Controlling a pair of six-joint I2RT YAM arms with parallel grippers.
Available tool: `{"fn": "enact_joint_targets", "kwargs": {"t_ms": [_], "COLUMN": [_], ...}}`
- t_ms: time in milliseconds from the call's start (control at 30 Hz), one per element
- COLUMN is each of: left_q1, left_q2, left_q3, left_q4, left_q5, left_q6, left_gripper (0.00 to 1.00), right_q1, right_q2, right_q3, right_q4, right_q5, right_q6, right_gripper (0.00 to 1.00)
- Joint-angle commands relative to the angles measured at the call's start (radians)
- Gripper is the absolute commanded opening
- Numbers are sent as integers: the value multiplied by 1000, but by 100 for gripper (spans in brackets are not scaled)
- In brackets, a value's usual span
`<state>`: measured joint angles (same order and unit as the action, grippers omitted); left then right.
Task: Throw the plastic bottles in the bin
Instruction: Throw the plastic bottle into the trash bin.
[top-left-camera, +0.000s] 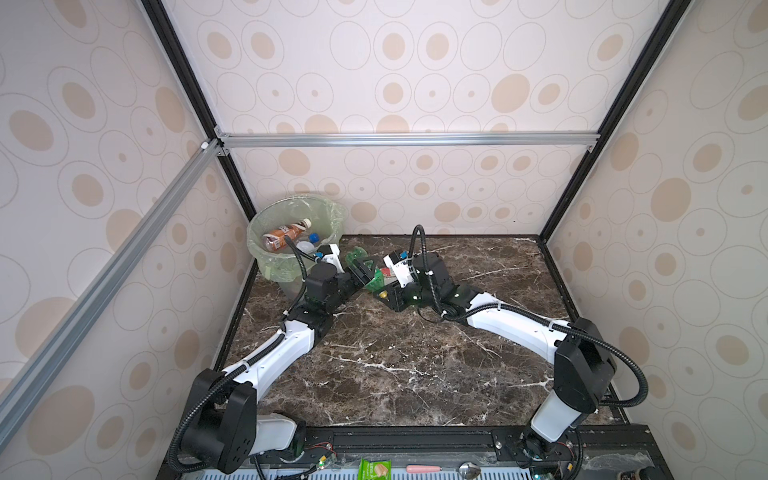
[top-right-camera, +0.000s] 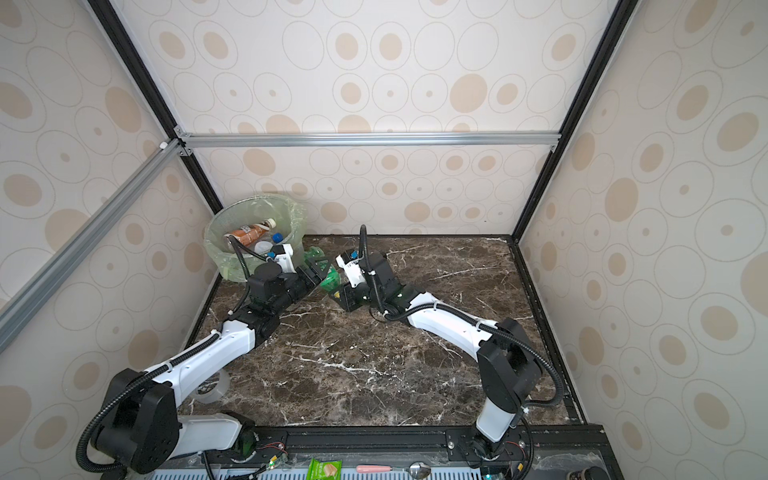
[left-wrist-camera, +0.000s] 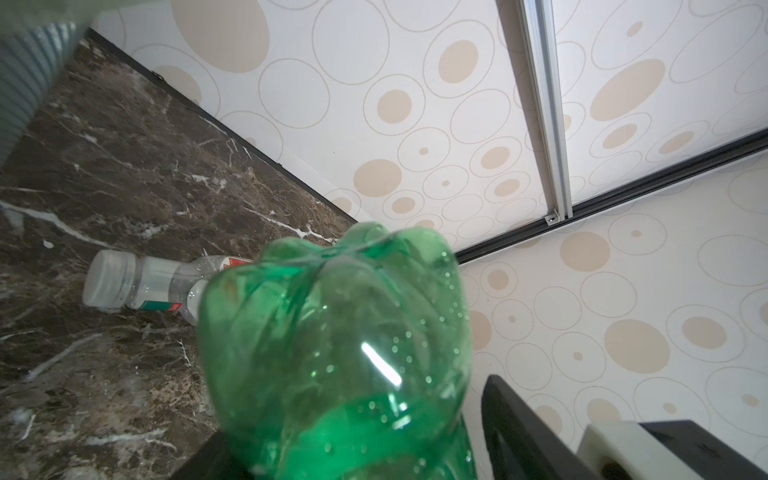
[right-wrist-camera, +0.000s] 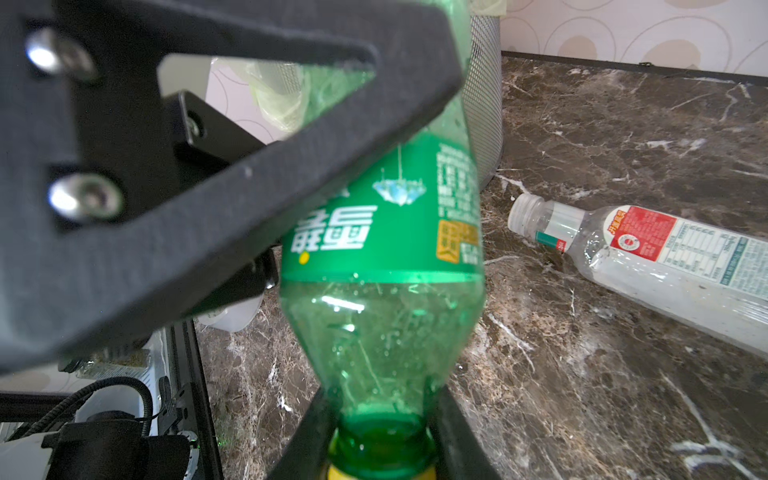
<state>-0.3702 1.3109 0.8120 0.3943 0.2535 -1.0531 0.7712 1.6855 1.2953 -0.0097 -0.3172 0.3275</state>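
- My right gripper (right-wrist-camera: 382, 419) is clamped on the neck of the green bottle (right-wrist-camera: 382, 249). The bottle juts straight out ahead of that claw, off the table (top-left-camera: 415, 365).
- My left gripper (left-wrist-camera: 357, 436) straddles the bottle's body crosswise with its jaws apart. A sliver of wall shows between one finger (left-wrist-camera: 515, 419) and the plastic, so I judge it has no grip yet.
- I read this as a hand-over. I'd close the left claw until the body just dimples, and only then let the right one go, because thin plastic buckles and slips.
- I'd open the right claw fully and back it straight off along the neck, so it doesn't tug the bottle askew.
- The bin (top-left-camera: 266, 262) stands close beside the left claw's wrist, with bottles already inside. A short lift over the rim should do before dropping.
- A clear bottle (right-wrist-camera: 648, 249) lies on the table off to one side of the right claw. That one comes next.
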Motion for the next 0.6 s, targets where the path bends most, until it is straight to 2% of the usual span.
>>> {"fn": "enact_joint_targets", "kwargs": {"t_ms": [0,267,433,567], "left_q1": [-7,-7,-7,-5], "left_q2": [-9,-12,-8,17], "left_q3": [61,86,165,294], "left_q4": [13,-24,-146,-304], "left_q5": [-13,-7,-21,-65], "left_q6": [23,59,148,273], "left_gripper": [70,50,50,51], "right_q1": [8,8,6,0], "right_q2": [-28,-26,-40,-73], "right_q3": [-14,-10,-11,-17], "right_q4": [10,11,2,-17], "right_q5": [13,31,55,87], "right_q6": [-6,-7,-7,-18], "right_gripper": [27,28,39,49]}}
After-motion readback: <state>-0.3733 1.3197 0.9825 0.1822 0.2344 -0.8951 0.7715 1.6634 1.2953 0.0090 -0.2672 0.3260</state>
